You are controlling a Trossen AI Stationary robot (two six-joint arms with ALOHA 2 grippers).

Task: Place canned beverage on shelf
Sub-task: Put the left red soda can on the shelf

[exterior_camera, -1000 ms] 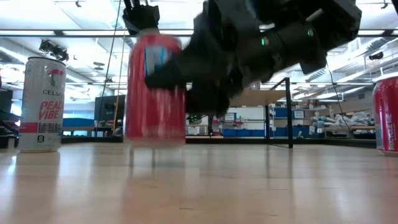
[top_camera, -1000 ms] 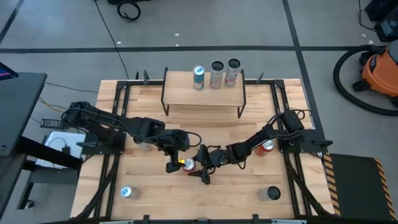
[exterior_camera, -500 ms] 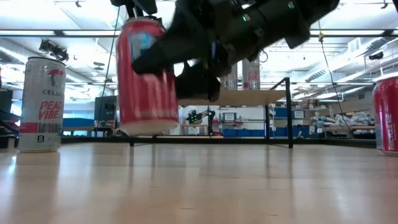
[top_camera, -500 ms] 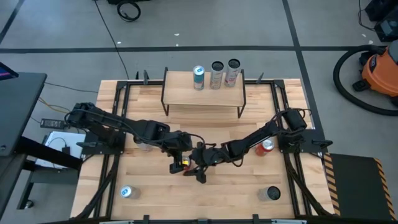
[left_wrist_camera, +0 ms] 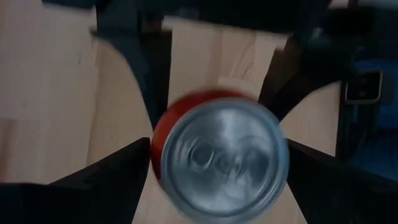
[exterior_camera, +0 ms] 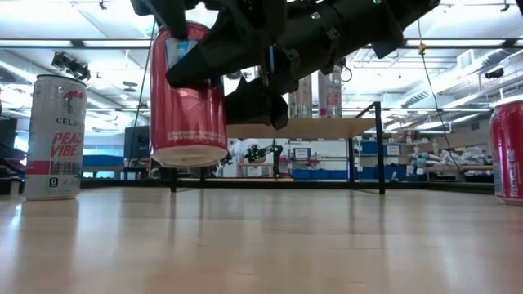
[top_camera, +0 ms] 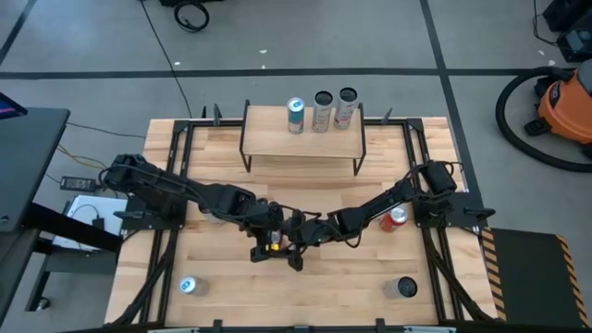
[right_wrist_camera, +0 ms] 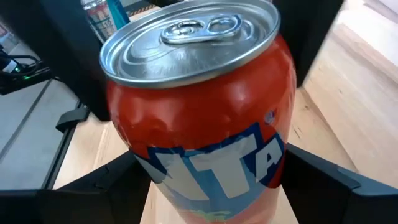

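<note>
Table: a pale wooden plank table (top_camera: 305, 287) in a black frame is seen on a grey concrete floor (top_camera: 92, 55).
Shelf: a low light-wood shelf (top_camera: 302, 141) at the far edge; three cans are carried on it.
Held can: a red soda can (exterior_camera: 188, 94) is clamped off the table, mid-table, in the right tool (top_camera: 294, 242).
Room: ceiling strip lights are seen beyond the table.

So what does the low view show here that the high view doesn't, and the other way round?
Only the low view shows the red can hanging clear of the table, and the label of the white can beside it. Only the high view shows three cans on the shelf seen from above, and that the left gripper and right gripper meet mid-table. Both show the shelf and the lifted can.
</note>
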